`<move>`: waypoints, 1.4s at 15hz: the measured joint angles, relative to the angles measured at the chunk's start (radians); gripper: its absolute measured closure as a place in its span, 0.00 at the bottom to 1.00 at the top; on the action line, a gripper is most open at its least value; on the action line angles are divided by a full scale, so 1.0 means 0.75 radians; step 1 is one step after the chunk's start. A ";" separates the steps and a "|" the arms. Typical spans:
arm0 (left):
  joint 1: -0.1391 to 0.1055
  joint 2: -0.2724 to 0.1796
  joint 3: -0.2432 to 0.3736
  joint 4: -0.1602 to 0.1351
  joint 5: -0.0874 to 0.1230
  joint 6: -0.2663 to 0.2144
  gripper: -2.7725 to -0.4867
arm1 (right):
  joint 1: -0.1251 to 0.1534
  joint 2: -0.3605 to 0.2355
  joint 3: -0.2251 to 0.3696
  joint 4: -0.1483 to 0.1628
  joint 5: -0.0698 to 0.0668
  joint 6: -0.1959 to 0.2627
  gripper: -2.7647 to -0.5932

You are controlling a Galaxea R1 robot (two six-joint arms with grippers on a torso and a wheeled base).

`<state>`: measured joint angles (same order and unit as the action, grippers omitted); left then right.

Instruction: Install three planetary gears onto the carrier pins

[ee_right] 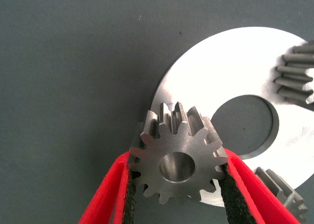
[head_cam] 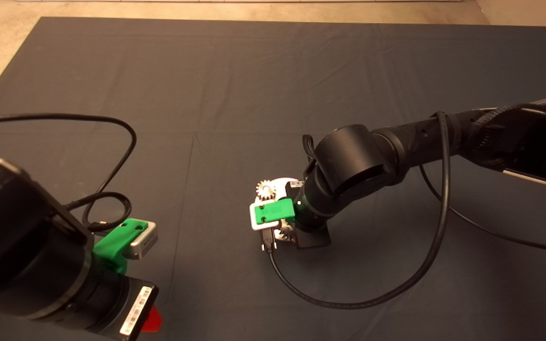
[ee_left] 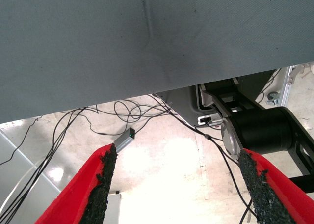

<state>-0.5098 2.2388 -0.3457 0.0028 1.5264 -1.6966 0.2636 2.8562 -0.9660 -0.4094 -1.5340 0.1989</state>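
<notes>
My right gripper (ee_right: pixel 176 177) is shut on a silvery planetary gear (ee_right: pixel 176 160), gripping it by its toothed sides at the edge of the white disc (ee_right: pixel 221 71). Two more gears show on the disc in the right wrist view, one (ee_right: pixel 297 71) at the rim and another (ee_right: pixel 284 194) beside a red finger. From the head view, one gear (head_cam: pixel 267 189) sits on the disc (head_cam: pixel 282 182) and another (head_cam: pixel 286 233) peeks out beneath the right wrist. The carrier pins are hidden. My left gripper (ee_left: pixel 181 194) is parked open at the mat's lower left.
A black cable (head_cam: pixel 349 298) loops across the mat in front of the right arm. Another cable (head_cam: pixel 112 142) arcs over the mat by the left arm. The left wrist view shows the mat's edge (ee_left: pixel 147 86) and floor cables (ee_left: pixel 127 111) beyond it.
</notes>
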 joint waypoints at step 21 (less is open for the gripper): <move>0.003 0.000 0.000 0.000 0.000 0.006 0.45 | -0.037 -0.014 0.010 0.001 -0.003 0.000 0.79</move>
<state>-0.5074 2.2389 -0.3457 0.0028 1.5264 -1.6919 0.2355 2.8455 -0.9587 -0.4083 -1.5366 0.1989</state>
